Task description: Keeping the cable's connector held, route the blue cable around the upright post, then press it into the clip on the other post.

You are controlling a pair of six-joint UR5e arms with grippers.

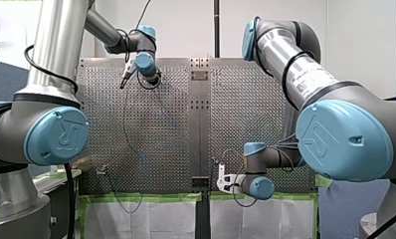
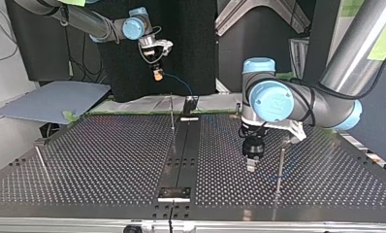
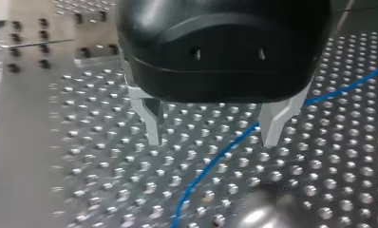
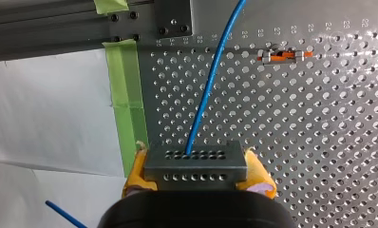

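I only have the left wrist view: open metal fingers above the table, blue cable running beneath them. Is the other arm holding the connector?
Observer: Yes. In the right wrist view, my right gripper has its yellow pads shut on the grey connector, and the blue cable leads out of it.
Operator: Is there a post nearby?
Observer: The top view shows a thin upright post close beside my left gripper, at that view's right of it.
Operator: How high is the connector?
Observer: In the top view it hangs well above the table, over its far edge.
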